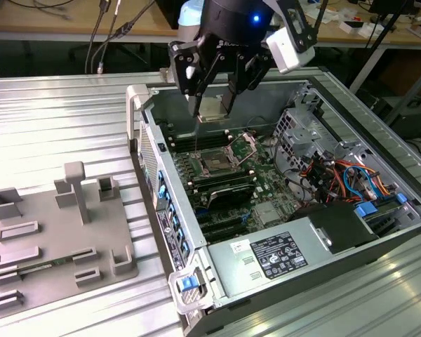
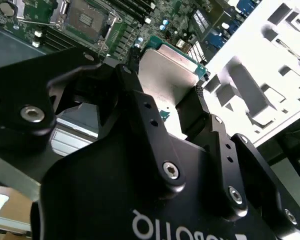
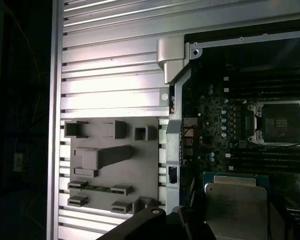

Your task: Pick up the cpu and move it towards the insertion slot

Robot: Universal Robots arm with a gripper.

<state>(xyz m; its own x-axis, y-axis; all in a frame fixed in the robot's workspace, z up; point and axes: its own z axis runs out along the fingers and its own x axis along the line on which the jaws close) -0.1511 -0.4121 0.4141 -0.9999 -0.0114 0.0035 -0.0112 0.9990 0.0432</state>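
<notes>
Currently the hand grips the cpu by its edges, lifted above the open computer case — the insertion slot lies below, bracket raised. Judgement: keep the chip level, square its edges to the frame before nearing — pins are fragile

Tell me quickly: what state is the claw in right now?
Claw: shut on the cpu, held above the open computer case.
</notes>
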